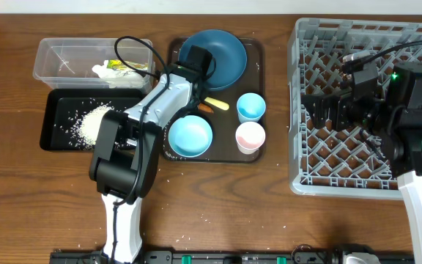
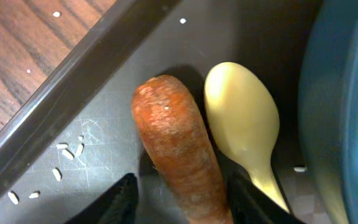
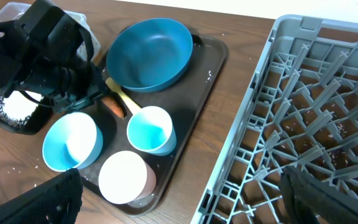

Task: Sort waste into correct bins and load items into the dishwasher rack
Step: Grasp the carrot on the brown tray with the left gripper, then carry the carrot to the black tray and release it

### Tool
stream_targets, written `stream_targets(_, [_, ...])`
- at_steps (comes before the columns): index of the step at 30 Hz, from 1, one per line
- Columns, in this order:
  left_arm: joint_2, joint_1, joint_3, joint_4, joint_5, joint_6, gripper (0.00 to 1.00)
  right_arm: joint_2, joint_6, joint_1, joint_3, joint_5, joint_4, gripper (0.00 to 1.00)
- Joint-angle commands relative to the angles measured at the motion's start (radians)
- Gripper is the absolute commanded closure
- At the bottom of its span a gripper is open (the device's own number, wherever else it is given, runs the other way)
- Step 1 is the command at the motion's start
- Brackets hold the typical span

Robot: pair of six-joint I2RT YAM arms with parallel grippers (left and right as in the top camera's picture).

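Observation:
The orange carrot stick (image 2: pixel 179 149) lies on the brown serving tray (image 2: pixel 104 130) beside the pale yellow spoon (image 2: pixel 241 124). My left gripper (image 2: pixel 185 205) is open and straddles the carrot, with a gap on its left side; overhead it sits left of the tray's middle (image 1: pixel 202 105). The dark blue bowl (image 1: pixel 212 59), light blue bowl (image 1: pixel 190 136), light blue cup (image 1: pixel 250 107) and pink cup (image 1: pixel 250 136) stand on that tray. Crumpled paper (image 1: pixel 119 70) lies in the clear tub (image 1: pixel 57 55). Rice (image 1: pixel 94 123) is heaped in the black tray (image 1: pixel 57 136). My right gripper (image 1: pixel 321 110) is open and empty over the grey rack (image 1: pixel 357 40).
Loose rice grains (image 2: pixel 64 152) are scattered on the brown tray and on the wood around the black tray. The left arm (image 3: pixel 42 50) reaches over the tray's left side. The rack's near edge (image 3: pixel 241 118) stands close to the brown tray's right rim.

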Motion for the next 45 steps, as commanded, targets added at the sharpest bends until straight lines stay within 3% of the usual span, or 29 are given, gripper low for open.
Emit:
stream_targets(1, [0.02, 0.007, -0.008, -0.006, -0.008, -0.015, 0.58, 0.007, 0.008, 0.021, 0.018, -0.005, -0.004, 0.01])
stream_targets(5, [0.02, 0.007, -0.008, -0.006, -0.005, -0.015, 0.68, 0.007, 0.008, 0.021, 0.018, -0.005, -0.004, 0.01])
stream_targets(13, [-0.03, 0.021, -0.001, -0.006, -0.005, 0.014, 0.74, 0.007, 0.008, 0.021, 0.018, -0.005, -0.004, 0.01])
stream_targets(23, [-0.209, 0.037, 0.002, -0.007, -0.008, 0.134, 0.76, 0.007, 0.008, 0.021, 0.018, -0.005, -0.004, 0.01])
stream_targets(32, [-0.298, 0.062, 0.002, -0.026, -0.01, 0.14, 0.76, 0.007, 0.008, 0.021, 0.018, -0.005, -0.015, 0.01])
stream_targets(45, [-0.447, 0.387, 0.001, -0.27, -0.04, 0.14, 0.76, 0.007, 0.008, 0.021, 0.018, -0.005, -0.014, 0.01])
